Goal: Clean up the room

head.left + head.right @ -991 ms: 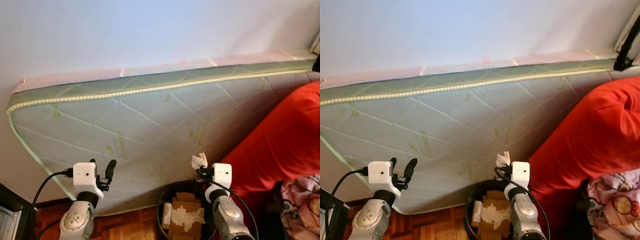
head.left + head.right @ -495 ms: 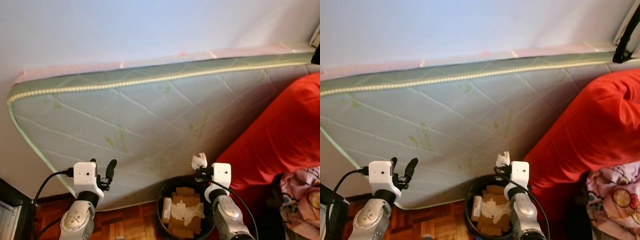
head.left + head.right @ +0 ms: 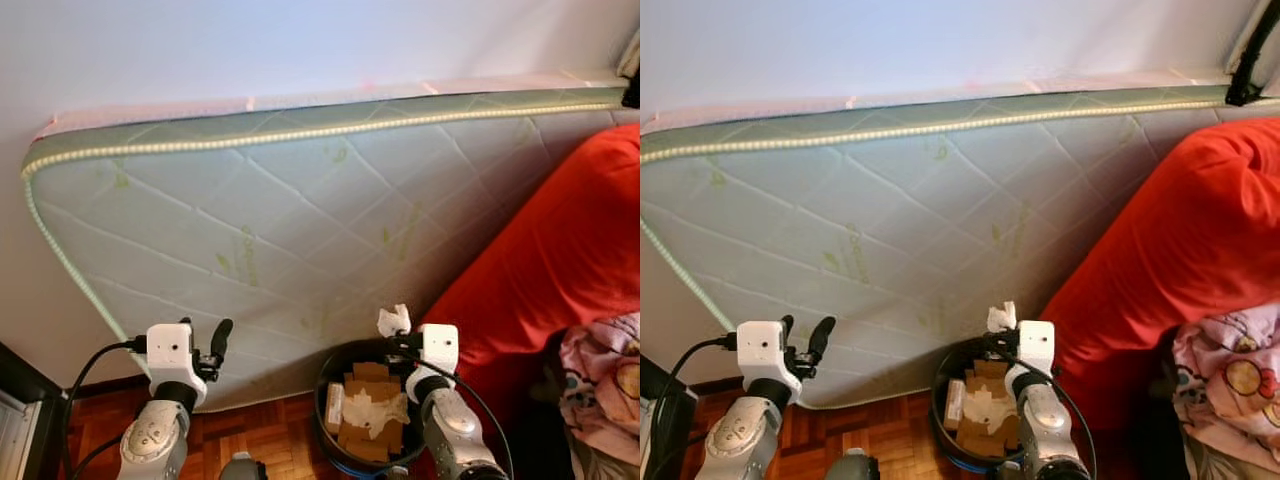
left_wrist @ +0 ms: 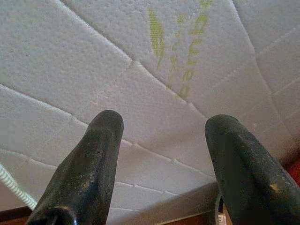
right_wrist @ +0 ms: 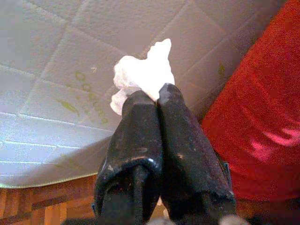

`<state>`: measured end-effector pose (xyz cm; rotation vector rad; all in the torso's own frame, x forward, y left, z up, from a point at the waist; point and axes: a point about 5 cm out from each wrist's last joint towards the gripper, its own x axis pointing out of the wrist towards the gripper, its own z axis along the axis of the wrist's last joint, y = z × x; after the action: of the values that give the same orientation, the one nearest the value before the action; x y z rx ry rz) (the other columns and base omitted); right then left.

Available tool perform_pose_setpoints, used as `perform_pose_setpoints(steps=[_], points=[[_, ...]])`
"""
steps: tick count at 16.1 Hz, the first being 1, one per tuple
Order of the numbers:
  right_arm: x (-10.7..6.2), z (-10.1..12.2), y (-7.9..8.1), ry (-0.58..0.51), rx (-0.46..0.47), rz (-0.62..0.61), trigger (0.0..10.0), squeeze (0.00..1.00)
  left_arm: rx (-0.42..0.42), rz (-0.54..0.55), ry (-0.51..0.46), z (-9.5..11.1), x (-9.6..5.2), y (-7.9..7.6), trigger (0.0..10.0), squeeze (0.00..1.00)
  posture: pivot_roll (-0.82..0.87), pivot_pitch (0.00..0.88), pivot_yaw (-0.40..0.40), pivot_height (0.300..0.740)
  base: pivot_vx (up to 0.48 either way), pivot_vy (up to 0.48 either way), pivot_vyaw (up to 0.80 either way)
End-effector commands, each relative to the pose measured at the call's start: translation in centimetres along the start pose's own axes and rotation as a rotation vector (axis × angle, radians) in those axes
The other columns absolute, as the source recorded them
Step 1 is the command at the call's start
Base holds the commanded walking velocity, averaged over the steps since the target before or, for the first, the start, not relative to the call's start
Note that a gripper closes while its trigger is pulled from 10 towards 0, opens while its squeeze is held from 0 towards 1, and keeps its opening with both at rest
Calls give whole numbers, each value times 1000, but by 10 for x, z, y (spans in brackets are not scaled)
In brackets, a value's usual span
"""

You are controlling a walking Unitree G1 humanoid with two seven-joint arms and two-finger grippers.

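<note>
Tissue pinched by right gripper above bin; disposal step, release comes next. Left gripper fingers spread, idle.

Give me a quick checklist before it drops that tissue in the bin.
1. Tissue held in right gripper: ok, fingers shut on it.
2. Bin open at top: ok.
3. Room in bin: ok, cardboard and paper lie below the rim.
4. Right gripper over the bin's opening: ok, above its back rim.
5. Left gripper free: ok, open, facing the mattress.
</note>
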<state>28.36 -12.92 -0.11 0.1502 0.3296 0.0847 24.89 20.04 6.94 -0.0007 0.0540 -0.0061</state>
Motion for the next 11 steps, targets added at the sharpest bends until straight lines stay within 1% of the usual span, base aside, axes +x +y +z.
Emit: perform_pose_setpoints(steps=[1, 3, 7, 9, 10, 11], points=[[0, -3, 0, 21, -9, 5, 10000, 0, 0, -1, -6, 3, 0, -1, 10000, 0, 143, 100, -46, 665, 0, 0, 0], [0, -3, 1, 28, -16, 10, 10000, 0, -16, 5, -2, 2, 0, -2, 10000, 0, 143, 100, -46, 665, 0, 0, 0], [1, -2, 5, 29, -23, 35, 10000, 0, -15, -2, -1, 2, 0, -3, 10000, 0, 143, 103, -44, 665, 0, 0, 0], [3, -2, 7, 51, -34, 37, 10000, 0, -17, -3, -1, 3, 0, -4, 10000, 0, 145, 105, -43, 665, 0, 0, 0], [4, -2, 8, 59, -41, 42, 10000, 0, -17, -3, -1, 3, 0, -4, 10000, 0, 148, 107, -43, 660, 0, 0, 0], [4, -1, 10, 46, -40, 51, 10000, 0, -15, -5, -1, 3, 0, -4, 10000, 0, 146, 109, -43, 645, 0, 0, 0]])
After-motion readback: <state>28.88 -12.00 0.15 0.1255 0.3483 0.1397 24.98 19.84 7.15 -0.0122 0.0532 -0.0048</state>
